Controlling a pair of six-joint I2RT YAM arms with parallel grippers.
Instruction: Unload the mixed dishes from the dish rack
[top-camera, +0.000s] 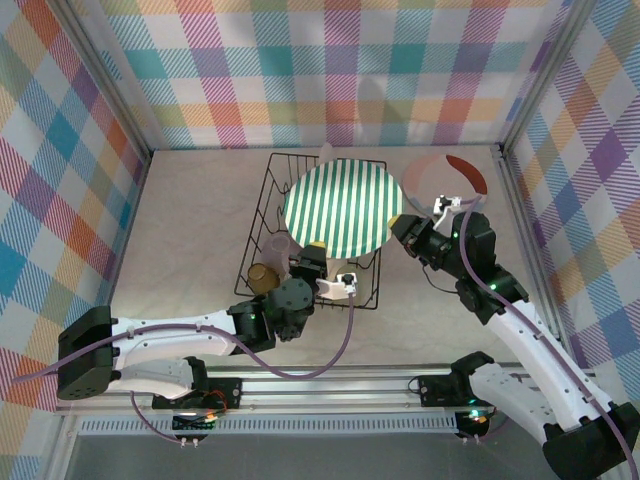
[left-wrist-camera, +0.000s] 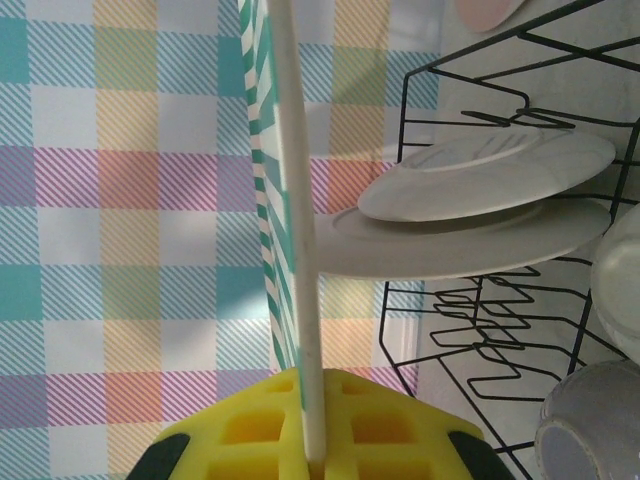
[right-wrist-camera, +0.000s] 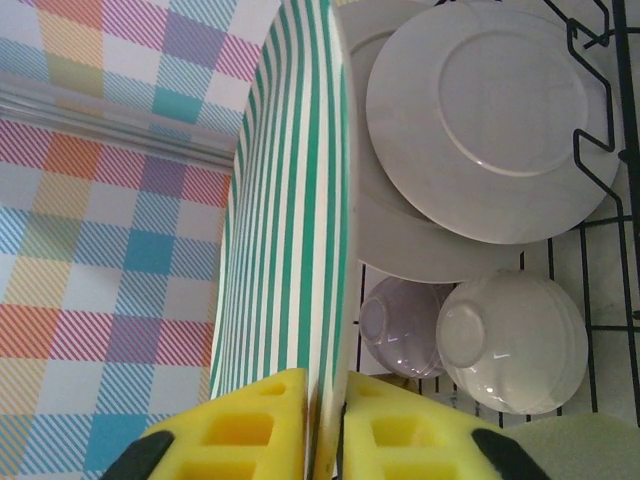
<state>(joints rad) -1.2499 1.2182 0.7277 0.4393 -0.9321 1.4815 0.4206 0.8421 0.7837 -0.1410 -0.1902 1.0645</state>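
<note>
The unloading is at an early stage, by my reading. One pinkish plate (top-camera: 435, 170) lies on the table (top-camera: 190, 230) beyond the far right corner of the rack (left-wrist-camera: 403, 120). I take it as already unloaded.

The step in hand is the striped plate (top-camera: 340, 207). From above it sits over the rack's far right part with its green-striped face turned up toward the camera. Only the left arm holds it so far. The left gripper (left-wrist-camera: 315, 430) is clamped on the rim nearest the arms, and its yellow pads are shut tight against the thin white edge. The right gripper (right-wrist-camera: 325, 420) is still closing on the right-hand rim, with a pad on either side of the plate. I cannot tell whether the plate has cleared the wires completely.

Most of the load is still inside. The right wrist view shows a small white plate (right-wrist-camera: 490, 110) leaning on a larger one (right-wrist-camera: 400, 240). Below them a greyish cup (right-wrist-camera: 395, 325) touches a cream bowl (right-wrist-camera: 510, 345). From above, an amber cup (top-camera: 263, 277) stands in the rack's near left corner. That leaves at least five pieces once the striped plate is set down, so well under half the job looks done.
</note>
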